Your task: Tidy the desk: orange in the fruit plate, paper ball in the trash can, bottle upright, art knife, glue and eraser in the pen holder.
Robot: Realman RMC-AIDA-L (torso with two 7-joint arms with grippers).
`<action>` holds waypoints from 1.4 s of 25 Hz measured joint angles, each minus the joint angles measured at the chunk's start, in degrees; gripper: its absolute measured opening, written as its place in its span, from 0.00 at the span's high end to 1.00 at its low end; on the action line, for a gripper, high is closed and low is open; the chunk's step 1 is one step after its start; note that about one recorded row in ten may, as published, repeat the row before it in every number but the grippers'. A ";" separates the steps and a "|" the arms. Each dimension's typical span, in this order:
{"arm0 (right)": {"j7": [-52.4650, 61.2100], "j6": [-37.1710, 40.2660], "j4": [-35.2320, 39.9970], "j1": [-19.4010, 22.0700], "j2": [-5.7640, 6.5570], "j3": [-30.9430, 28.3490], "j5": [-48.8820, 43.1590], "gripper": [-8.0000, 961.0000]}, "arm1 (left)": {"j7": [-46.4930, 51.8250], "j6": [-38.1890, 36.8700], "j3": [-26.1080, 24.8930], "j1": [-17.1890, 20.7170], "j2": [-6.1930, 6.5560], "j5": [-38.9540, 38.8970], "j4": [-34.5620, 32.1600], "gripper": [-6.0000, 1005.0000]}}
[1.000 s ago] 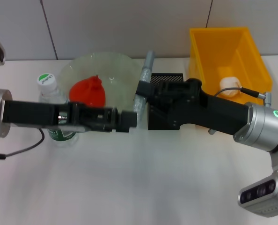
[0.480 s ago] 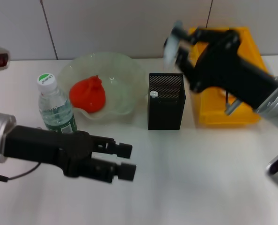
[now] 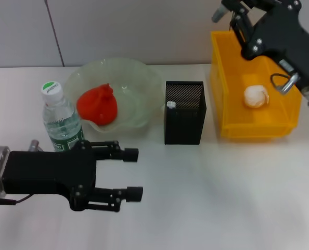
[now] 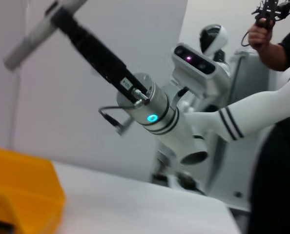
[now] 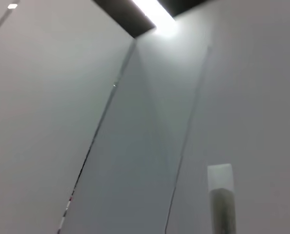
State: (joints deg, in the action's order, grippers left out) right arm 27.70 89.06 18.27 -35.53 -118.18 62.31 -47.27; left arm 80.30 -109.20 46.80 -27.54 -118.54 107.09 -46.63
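Left gripper (image 3: 129, 174): fingers spread wide, nothing between them, hovering well above bare white table (image 3: 206, 198). Just behind its wrist stands the bottle (image 3: 61, 125), upright, cap on. Beyond the fingertips, the black mesh pen holder (image 3: 184, 112), with a small white item (image 3: 170, 104) at its rim; too small to identify. Open tabletop ahead of the fingers and to the side.

Right gripper (image 3: 232, 8): raised high above the yellow trash can's (image 3: 227, 62) back corner, partly cut by the frame edge. A grey stick-like object shows in both wrist views, (image 4: 42, 31) and (image 5: 220, 197); whether the fingers clamp it, cannot tell.

Paper ball (image 3: 256, 96) lies inside the trash can. Orange-red fruit (image 3: 97, 104) sits in the glass fruit plate (image 3: 139, 78), beside the bottle.
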 joint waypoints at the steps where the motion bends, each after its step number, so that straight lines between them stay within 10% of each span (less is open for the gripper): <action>1: 4.17 -1.21 1.26 0.37 0.32 0.00 -0.71 0.85 | -3.47 1.25 -0.01 0.58 0.00 -1.06 1.50 0.22; 13: 49.90 -13.15 13.39 1.33 6.40 -1.26 -21.66 0.85 | -29.25 15.65 -0.31 2.73 0.06 -8.83 18.79 0.22; 28: 57.73 -20.00 13.45 -3.38 5.82 -1.55 -36.99 0.85 | -36.40 21.50 -0.31 2.66 -0.07 -13.08 27.27 0.23; 35: 55.73 -22.70 13.68 -3.54 3.59 -1.37 -37.65 0.85 | -36.29 21.92 -0.31 2.43 -0.13 -13.21 28.32 0.23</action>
State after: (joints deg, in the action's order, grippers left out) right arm 83.43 66.36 31.95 -39.07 -114.59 60.93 -84.92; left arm 44.00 -87.27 46.49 -25.11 -118.67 93.88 -18.31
